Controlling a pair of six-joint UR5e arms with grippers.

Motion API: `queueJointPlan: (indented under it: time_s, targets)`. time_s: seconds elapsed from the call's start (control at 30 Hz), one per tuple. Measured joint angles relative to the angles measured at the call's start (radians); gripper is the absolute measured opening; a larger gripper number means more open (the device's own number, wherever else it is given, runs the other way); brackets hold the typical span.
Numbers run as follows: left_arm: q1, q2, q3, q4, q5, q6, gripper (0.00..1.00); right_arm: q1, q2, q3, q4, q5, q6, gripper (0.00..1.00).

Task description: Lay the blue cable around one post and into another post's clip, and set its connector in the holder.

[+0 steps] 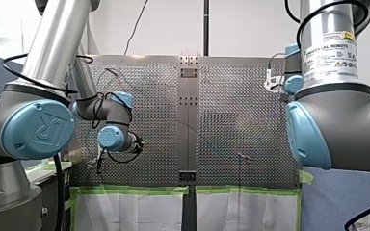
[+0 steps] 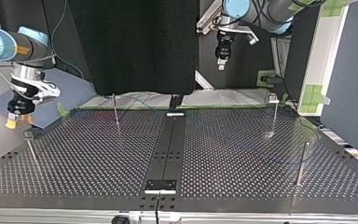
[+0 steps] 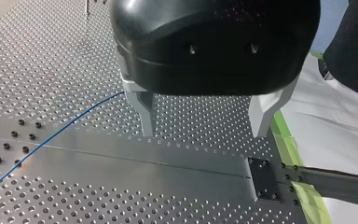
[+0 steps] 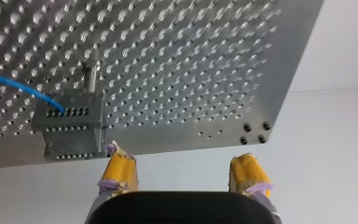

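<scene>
My left gripper (image 3: 204,130) and my right gripper (image 4: 181,161) hung released, empty, likely because the blue cable (image 4: 28,88) already ended in the holder (image 4: 74,135), nine o'clock of the right

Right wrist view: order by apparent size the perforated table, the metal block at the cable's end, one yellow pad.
1. perforated table
2. metal block
3. yellow pad, smallest although nearest the camera

My right arm's label (image 1: 330,53) reads "UNIVERSAL ROBOTS"; my left arm's blue cap (image 1: 37,129) bears "UR".
</scene>
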Motion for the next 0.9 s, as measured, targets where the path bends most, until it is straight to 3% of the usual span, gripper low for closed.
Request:
queueJointPlan:
  time_s: [0.2, 0.33, 0.47, 0.7, 0.9]
  targets:
    - [0.0, 0.0, 0.002, 0.024, 0.018, 0.0, 0.98, 0.053, -0.036, 0.053, 0.002, 0.028, -0.03, 1.0]
    - [0.001, 0.0, 0.019, 0.049, 0.019, -0.002, 0.98, 0.09, -0.013, 0.09, 0.001, 0.058, -0.052, 1.0]
    - [0.001, 0.0, 0.047, 0.078, 0.021, -0.004, 0.98, 0.125, 0.02, 0.118, -0.005, 0.092, -0.061, 1.0]
    - [-0.002, 0.0, 0.101, 0.13, 0.017, -0.004, 0.98, 0.183, 0.077, 0.094, -0.01, 0.149, -0.067, 1.0]
    - [0.0, 0.0, 0.111, 0.153, 0.008, -0.004, 0.98, 0.235, 0.129, 0.044, 0.026, 0.201, -0.083, 1.0]
